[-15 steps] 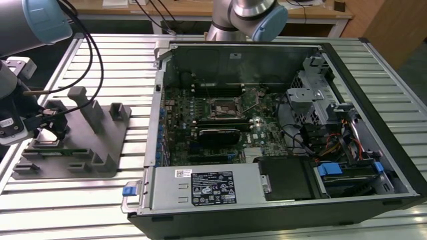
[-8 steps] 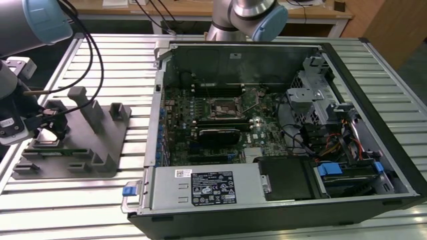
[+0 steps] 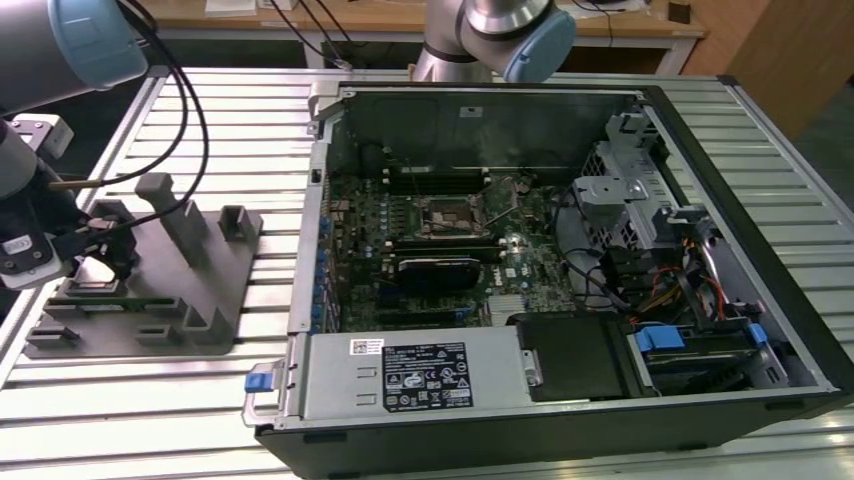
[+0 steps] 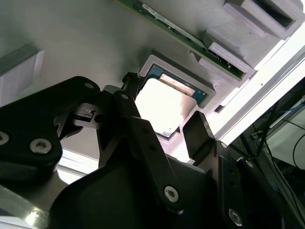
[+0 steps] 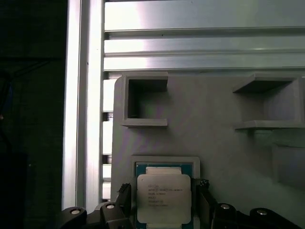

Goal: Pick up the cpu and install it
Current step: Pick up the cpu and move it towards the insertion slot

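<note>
At the exterior view's left, the gripper (image 3: 96,258) holds black jaws apart astride the silvery square cpu (image 5: 163,198) in a matte grey fixture (image 5: 214,119).

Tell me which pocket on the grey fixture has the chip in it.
The shallow framed recess straddled by the pincer; the cpu lies in it. The two boxy pockets farther off are empty.

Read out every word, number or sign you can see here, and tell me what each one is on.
Nothing reads clearly enough to quote.
cpu: several printed lines on its metal top, too small to read.
Black label on the power supply: print and symbols, too small.
White sticker beside it: blurred.
White tag on the case wall: blurred.
</note>
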Controlling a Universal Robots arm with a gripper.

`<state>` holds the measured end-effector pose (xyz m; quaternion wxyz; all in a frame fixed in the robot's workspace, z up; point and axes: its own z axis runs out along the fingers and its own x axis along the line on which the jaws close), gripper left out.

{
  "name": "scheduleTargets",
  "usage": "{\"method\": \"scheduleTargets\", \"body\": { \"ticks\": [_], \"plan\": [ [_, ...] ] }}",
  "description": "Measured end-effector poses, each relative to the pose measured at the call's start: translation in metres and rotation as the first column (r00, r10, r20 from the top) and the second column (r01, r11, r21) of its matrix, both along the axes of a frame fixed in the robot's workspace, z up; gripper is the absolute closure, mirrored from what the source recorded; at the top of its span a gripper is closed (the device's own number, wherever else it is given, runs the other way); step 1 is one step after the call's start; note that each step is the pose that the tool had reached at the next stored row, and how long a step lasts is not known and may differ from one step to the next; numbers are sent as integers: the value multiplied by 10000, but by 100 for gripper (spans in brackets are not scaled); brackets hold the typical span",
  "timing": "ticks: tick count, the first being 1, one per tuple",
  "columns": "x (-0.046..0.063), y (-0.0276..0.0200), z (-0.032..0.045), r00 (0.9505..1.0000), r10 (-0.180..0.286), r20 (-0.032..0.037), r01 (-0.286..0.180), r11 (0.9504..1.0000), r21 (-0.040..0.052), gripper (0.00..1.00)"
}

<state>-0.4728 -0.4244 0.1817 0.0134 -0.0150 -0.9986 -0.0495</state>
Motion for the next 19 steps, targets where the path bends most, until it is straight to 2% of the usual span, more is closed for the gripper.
{"method": "scheduleTargets", "body": {
  "ticks": [19],
  "plan": [
    [9, 0, -9, 10000, 7, -1, -7, 10000, -1, 37]
  ]
}}
